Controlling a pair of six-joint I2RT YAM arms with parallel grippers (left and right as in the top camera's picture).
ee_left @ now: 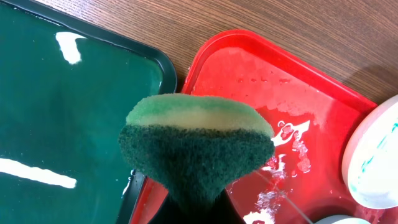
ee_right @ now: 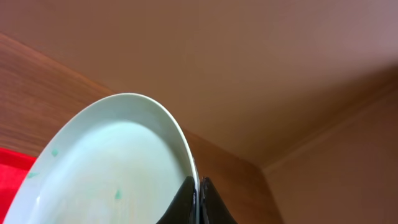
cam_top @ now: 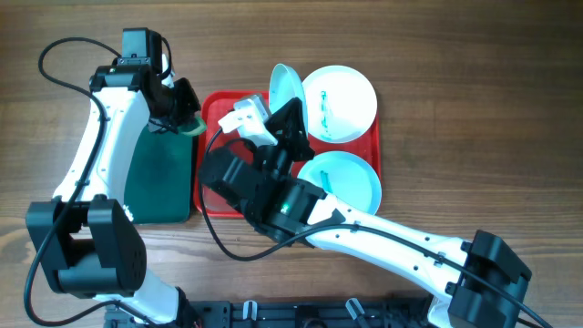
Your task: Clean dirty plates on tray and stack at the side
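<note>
The right fingers (ee_right: 181, 204) are clamping tightly on the rim of a round white plate (ee_right: 112, 168) flecked with teal, holding it tilted on edge above the far side of the large red rectangular plastic tray (cam_top: 219, 107). A second streaked plate (cam_top: 339, 102) is lying in the tray's far right corner, and a third plate (cam_top: 342, 178) in its near right corner. The left fingers (cam_top: 180, 105) are pinching a green-and-yellow scouring sponge (ee_left: 196, 146) over the tray's left rim, beside the dark green tray (cam_top: 159, 178) on the wooden desk (cam_top: 455, 91).

Soft, even light. White glare streaks on the green tray (ee_left: 62, 112), small glints on the wet red tray (ee_left: 230, 74), and the near sponge (ee_left: 196, 155) is slightly blurred.
</note>
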